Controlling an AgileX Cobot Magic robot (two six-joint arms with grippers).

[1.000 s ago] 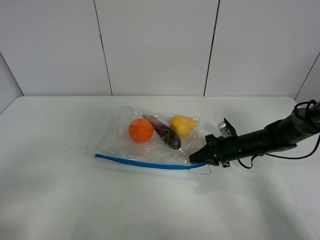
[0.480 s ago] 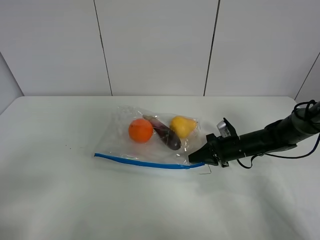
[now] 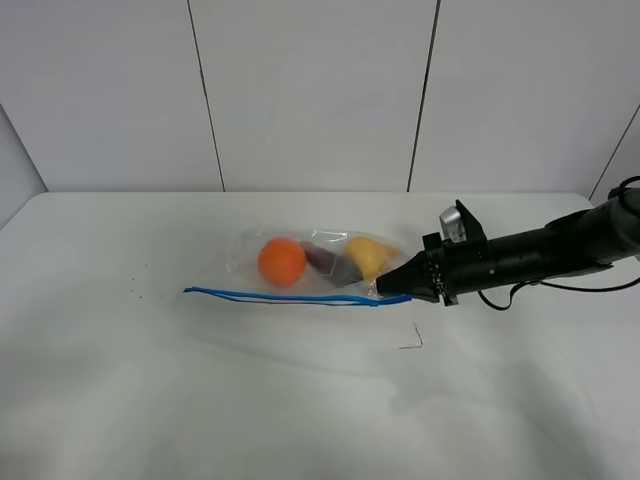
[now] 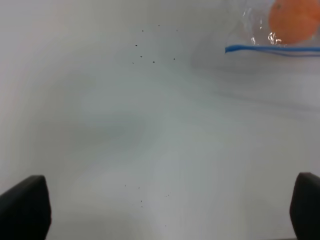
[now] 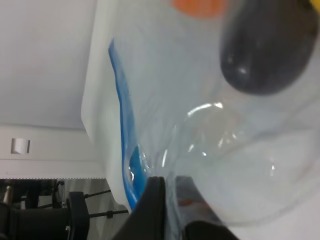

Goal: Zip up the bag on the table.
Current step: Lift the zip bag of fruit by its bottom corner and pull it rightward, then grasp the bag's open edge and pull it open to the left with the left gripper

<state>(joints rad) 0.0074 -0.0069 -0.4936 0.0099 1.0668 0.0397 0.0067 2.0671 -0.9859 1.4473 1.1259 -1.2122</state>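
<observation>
My right fingers (image 3: 385, 291) pinch the blue-zipper corner of the bag (image 3: 300, 268), which lies in the middle of the desk (image 3: 150, 380). My left fingers (image 4: 165, 210) hang spread wide above the desk, apart from the bag.

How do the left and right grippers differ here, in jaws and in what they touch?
The left gripper has jaws wide apart; the right gripper has them shut. The left gripper holds nothing, over bare table, apart from the bag; the right gripper pinches the bag's corner by the end of the blue zipper strip. The left gripper is outside the high view; the right gripper reaches in from its right. Both are black.
</observation>
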